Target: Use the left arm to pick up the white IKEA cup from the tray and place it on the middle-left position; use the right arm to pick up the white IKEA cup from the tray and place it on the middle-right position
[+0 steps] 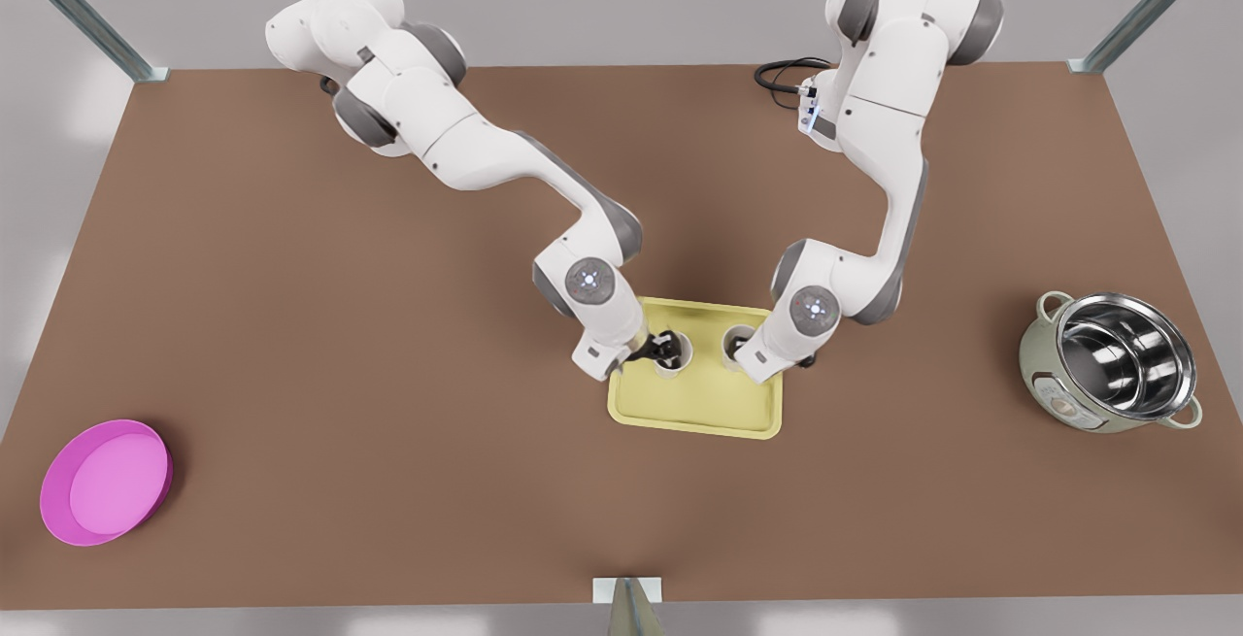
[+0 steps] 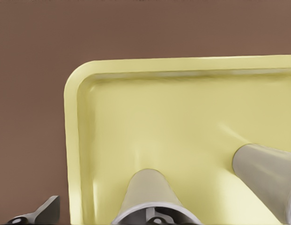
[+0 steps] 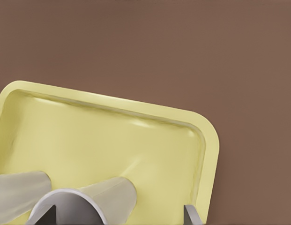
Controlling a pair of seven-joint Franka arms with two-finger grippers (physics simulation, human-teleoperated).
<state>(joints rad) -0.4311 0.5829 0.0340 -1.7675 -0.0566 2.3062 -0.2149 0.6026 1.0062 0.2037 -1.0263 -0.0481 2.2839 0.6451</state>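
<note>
A pale-yellow tray (image 1: 699,413) lies mid-table with two white cups standing on it. My left gripper (image 1: 665,350) is down at the cup on the front view's left (image 1: 682,362). In the left wrist view it (image 2: 98,218) is open, one finger inside that cup (image 2: 147,192) and the other finger (image 2: 42,214) outside, clear of the wall; the second cup (image 2: 269,178) stands beside it on the tray (image 2: 159,117). My right gripper (image 1: 746,351) is at the other cup (image 1: 735,336). It (image 3: 121,216) is open astride that cup's wall (image 3: 105,197), over the tray (image 3: 89,136).
A round magenta dish (image 1: 105,481) sits near the front corner on the front view's left. A steel pot (image 1: 1107,361) stands on the front view's right. A black cable (image 1: 782,78) lies by the right arm's base. Bare brown tabletop spreads on both sides of the tray.
</note>
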